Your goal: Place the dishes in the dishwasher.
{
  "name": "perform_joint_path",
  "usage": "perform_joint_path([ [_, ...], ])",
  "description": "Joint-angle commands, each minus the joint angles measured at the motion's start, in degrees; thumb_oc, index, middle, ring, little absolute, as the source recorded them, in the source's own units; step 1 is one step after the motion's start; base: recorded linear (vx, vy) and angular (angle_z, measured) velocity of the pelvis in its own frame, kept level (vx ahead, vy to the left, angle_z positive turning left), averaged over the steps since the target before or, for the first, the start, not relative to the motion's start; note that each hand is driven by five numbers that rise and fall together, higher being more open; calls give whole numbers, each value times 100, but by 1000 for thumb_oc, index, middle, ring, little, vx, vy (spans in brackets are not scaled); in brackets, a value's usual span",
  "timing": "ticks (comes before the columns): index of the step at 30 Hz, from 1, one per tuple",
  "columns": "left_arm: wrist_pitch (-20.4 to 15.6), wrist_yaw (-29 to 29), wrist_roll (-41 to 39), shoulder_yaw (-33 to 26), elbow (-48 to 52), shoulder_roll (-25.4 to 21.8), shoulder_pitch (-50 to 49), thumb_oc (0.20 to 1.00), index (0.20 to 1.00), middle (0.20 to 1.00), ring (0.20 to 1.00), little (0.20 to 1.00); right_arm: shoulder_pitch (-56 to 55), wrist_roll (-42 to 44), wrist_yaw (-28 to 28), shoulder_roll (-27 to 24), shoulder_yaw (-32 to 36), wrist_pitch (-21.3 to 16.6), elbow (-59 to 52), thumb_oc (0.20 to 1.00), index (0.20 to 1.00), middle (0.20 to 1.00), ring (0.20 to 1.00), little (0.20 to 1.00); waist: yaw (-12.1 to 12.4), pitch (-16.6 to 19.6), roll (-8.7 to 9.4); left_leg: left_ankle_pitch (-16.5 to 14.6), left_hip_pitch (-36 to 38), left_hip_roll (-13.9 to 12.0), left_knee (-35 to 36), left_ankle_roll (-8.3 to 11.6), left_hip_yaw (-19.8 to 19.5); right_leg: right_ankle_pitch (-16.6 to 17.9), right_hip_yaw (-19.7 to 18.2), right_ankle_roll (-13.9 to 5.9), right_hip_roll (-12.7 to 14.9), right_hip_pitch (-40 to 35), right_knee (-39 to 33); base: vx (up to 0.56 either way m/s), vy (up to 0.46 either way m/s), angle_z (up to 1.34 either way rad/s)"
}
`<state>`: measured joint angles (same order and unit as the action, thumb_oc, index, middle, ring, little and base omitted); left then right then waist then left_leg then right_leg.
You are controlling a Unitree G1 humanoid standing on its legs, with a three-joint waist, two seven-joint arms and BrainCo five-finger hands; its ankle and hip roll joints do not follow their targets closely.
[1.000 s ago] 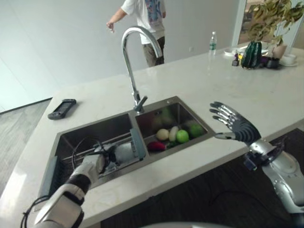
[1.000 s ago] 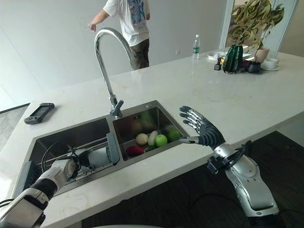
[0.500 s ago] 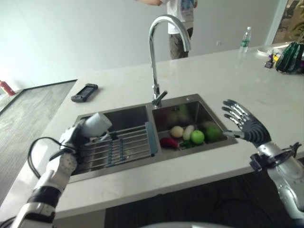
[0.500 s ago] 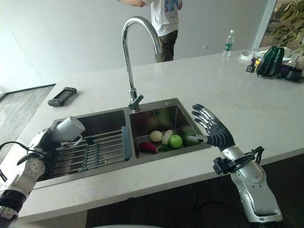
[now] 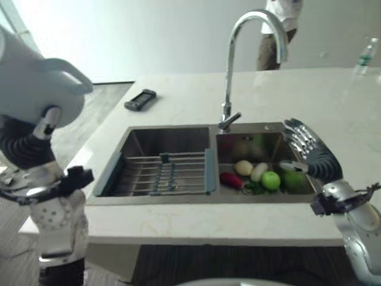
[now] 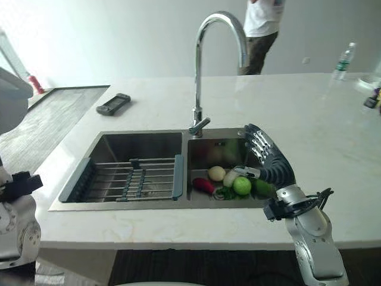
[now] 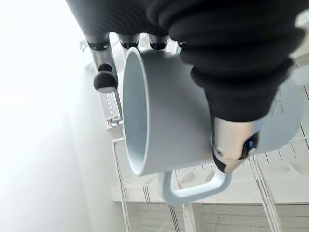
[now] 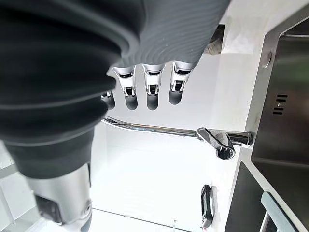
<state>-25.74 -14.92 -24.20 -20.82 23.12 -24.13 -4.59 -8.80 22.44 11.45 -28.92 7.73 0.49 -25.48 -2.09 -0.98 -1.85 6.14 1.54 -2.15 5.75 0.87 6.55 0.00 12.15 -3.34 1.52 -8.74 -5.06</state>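
Note:
A pale grey mug is raised high at the left, beyond the counter's left end. My left hand is shut on it. In the left wrist view the mug lies on its side in the hand, with its mouth open to one side and its handle hanging free; the thumb presses its wall. The white ceiling shows past the mug. My right hand hovers open over the right edge of the sink, its fingers straight and holding nothing.
The double sink holds a drying rack in its left basin and a green apple with other produce in the right. A tall faucet rises behind. A dark handheld device lies on the counter. A person stands at the back.
The camera has swung left. My left hand has lifted the mug out of the sink's left basin and up to the left. The right hand stays open by the sink.

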Motion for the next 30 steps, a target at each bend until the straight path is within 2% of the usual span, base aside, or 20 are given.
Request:
perform_joint_path([
  [1,-307,76,-403,-246,50,-361,367,200,200,200,200,200,413,-30,-160,291,276,-319,-361,1000,1000,1000,1000,1000,64,-103,173,-829,597,45,-75,216,15,-142,-191,-189,-28,195,6,-68,-68,39],
  [4,-425,206,-557,-278,259,-256,283,200,200,200,200,200,446,-121,-306,309,297,-425,-437,1000,1000,1000,1000,1000,179,-191,162,-752,471,1,-75,280,-71,-152,-117,-174,-48,224,6,-129,-24,24],
  [5,-492,278,-606,-226,308,-240,310,200,200,200,200,200,499,-136,-451,280,297,-497,-432,1000,1000,1000,1000,1000,171,-230,162,-694,509,-18,-75,316,123,-138,-7,-170,-27,240,6,-252,24,36],
  [6,-492,311,-633,-194,324,-234,365,200,200,200,200,200,542,-116,-501,254,320,-552,-412,1000,1000,1000,1000,1000,123,-250,174,-656,562,-29,-126,344,415,-121,78,-164,4,261,6,-333,86,63],
  [7,-553,335,-671,-101,295,-240,514,200,200,200,200,200,634,-95,-587,159,383,-717,-325,1000,1000,1000,1000,1000,73,-347,293,-739,499,-38,-769,370,885,7,278,-146,185,267,6,-331,102,94],
  [8,-590,349,-740,-50,285,-258,588,200,200,200,200,200,668,-90,-629,102,453,-804,-284,1000,1000,1000,1000,1000,30,-405,353,-848,428,-104,-1368,395,1041,63,409,-142,275,260,6,-376,129,95],
  [9,-616,401,-878,-25,287,-268,646,200,200,200,200,200,701,-76,-651,63,527,-865,-265,1000,1000,1000,1000,1000,-18,-432,407,-854,412,-167,-1671,381,1238,182,542,-129,371,328,6,-233,93,109],
  [10,-621,438,-952,-22,278,-273,666,200,200,200,200,200,712,-71,-654,53,552,-888,-253,1000,1000,1000,1000,1000,-39,-443,414,-882,406,-196,-1766,377,1284,208,593,-132,394,341,6,-263,264,104],
  [11,-664,680,-1317,24,187,-293,789,200,200,200,200,200,720,-148,-733,39,682,-1073,-132,1000,1000,1000,1000,1000,-233,-419,342,-1173,791,-460,-1629,382,1681,252,953,-234,476,379,6,-275,330,114],
  [12,-672,777,-1462,88,147,-288,862,200,200,200,200,200,716,-183,-821,22,742,-1154,-71,1000,1000,1000,1000,1000,-351,-404,315,-1089,991,-634,-1402,407,2076,314,1204,-254,532,422,6,-421,542,128],
  [13,-700,903,-1674,218,53,-267,958,200,200,200,200,200,735,-191,-930,-7,852,-1230,17,1000,1000,1000,1000,1000,-491,-348,243,-847,1267,-839,-847,547,2495,338,1498,-322,608,434,6,-336,380,188],
  [16,-753,1063,-1857,357,-63,-198,944,200,200,200,200,200,802,-123,-945,-66,918,-1256,117,1000,1000,1000,1000,1000,-470,-293,143,-616,1414,-820,-213,650,2501,441,1685,-465,762,477,6,-282,432,204],
  [20,-654,1284,-1850,402,20,-57,827,200,200,200,200,200,877,-243,-1021,74,790,-1236,120,1000,1000,1000,1000,1000,-259,-292,68,-861,1219,-601,-75,630,2269,725,1924,-778,1071,513,6,-205,408,100],
  [21,-532,1260,-1865,376,102,-78,801,200,200,200,200,200,907,-414,-1130,212,627,-1205,42,1000,1000,1000,1000,1000,-61,-341,54,-979,1101,-370,-75,576,1910,1023,2045,-916,1280,554,26,-151,469,74],
  [23,-424,1244,-1883,344,171,-99,820,200,200,200,200,200,925,-562,-1181,394,478,-1226,-21,1000,1000,1000,1000,1000,91,-403,83,-1116,1039,-138,-75,468,1501,1337,2086,-1034,1474,610,66,-112,468,87],
  [24,-299,1249,-1874,314,250,-110,844,200,200,200,200,200,896,-632,-1232,487,406,-1243,-70,1000,1000,1000,1000,1000,165,-433,97,-1158,993,-30,-75,402,1232,1373,2033,-1038,1526,618,84,-84,406,96],
  [25,-224,1215,-1822,313,293,-114,861,200,200,200,200,200,893,-613,-1231,520,372,-1237,-81,1000,1000,1000,1000,1000,175,-442,105,-1167,976,7,-75,365,1127,1378,2012,-1043,1556,624,112,-180,437,139],
  [26,-57,1149,-1782,509,338,-206,1080,200,200,200,200,200,939,-728,-1449,572,251,-1252,-41,1000,1000,1000,1000,1000,85,-488,150,-1095,850,139,-75,211,804,1283,1555,-894,1472,768,143,-137,349,119],
  [29,-45,1196,-1779,904,127,-223,1380,200,200,200,200,200,847,-649,-1549,493,297,-1354,72,1000,1000,1000,1000,1000,-229,-423,176,-1015,683,237,-75,22,159,834,38,-689,988,880,277,43,237,209],
  [30,-81,1188,-1704,1068,60,-161,1439,200,200,200,200,200,746,-489,-1451,397,390,-1413,75,1000,1000,1000,1000,1000,-357,-378,195,-943,587,272,-75,-40,-88,517,-617,-606,653,847,417,70,188,274],
])
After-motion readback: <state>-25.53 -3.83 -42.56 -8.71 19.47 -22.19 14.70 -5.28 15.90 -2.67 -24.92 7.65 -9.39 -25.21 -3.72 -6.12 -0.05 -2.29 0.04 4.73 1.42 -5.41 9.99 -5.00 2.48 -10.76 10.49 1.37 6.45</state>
